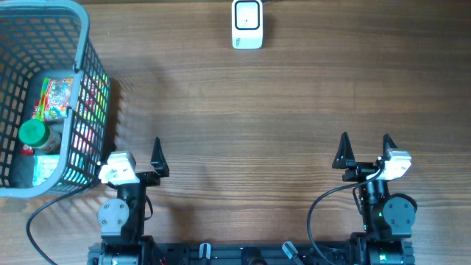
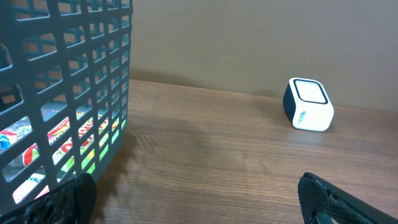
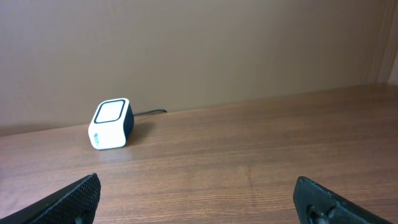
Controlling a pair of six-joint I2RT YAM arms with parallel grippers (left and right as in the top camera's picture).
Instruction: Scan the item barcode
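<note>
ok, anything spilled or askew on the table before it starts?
Nothing stands out. Basket sits upright at left with goods inside, scanner upright at far edge, nothing spilled. Left end effector and right end effector open, empty.

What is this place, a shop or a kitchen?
Probably a pretend shop checkout on a wooden table: there is a small white barcode scanner and a grey shopping basket holding snack packets.

The white scanner (image 1: 247,23) sits face up, far ahead and right of the left claw (image 1: 134,156). The colourful packet (image 1: 57,99) lies in the basket (image 1: 82,44), just left of this claw.
</note>
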